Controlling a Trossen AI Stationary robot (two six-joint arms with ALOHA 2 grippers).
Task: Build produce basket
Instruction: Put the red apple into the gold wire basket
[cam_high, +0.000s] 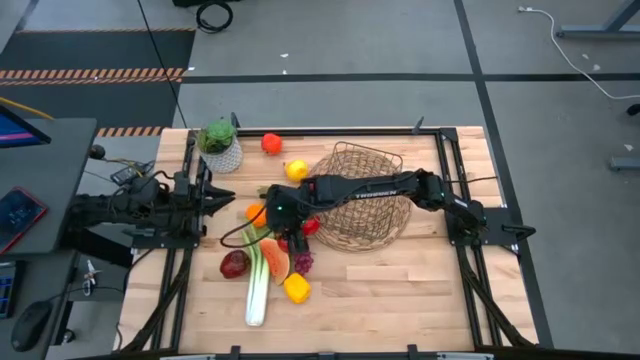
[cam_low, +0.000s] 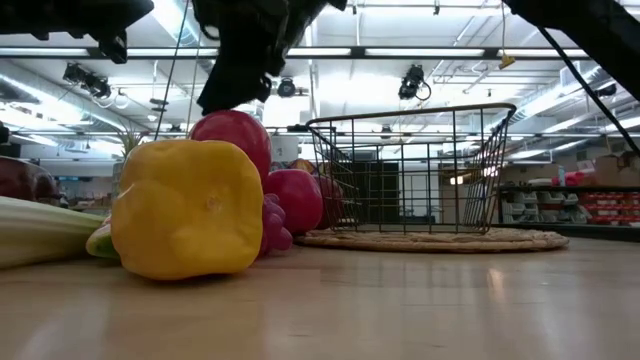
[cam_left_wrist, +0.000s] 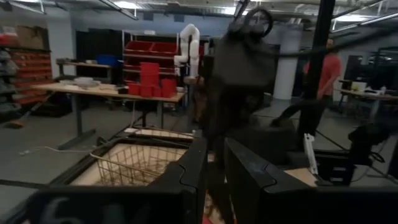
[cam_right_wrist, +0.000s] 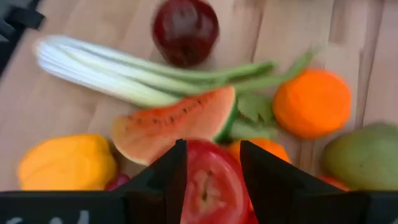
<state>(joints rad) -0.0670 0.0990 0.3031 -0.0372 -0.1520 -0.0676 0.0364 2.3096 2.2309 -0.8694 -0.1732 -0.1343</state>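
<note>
Right gripper (cam_right_wrist: 211, 180) part open above red apple (cam_right_wrist: 211, 186) amid produce pile, just left of basket (cam_high: 365, 195); left gripper (cam_high: 215, 195) nearly closed, empty, parked at table's left edge

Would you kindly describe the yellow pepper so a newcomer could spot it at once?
Start at the wire basket on the wooden table. The produce pile lies on its left-arm side. At the pile's near edge, beside the leek, sits the yellow pepper, blocky and lobed, unlike the small round lemon.

Basket (cam_high: 365, 200) right of centre on table (cam_high: 400, 290) — produce (cam_high: 270, 262) heaped just left of it; potted plant (cam_high: 219, 145) at far-left corner.
</note>
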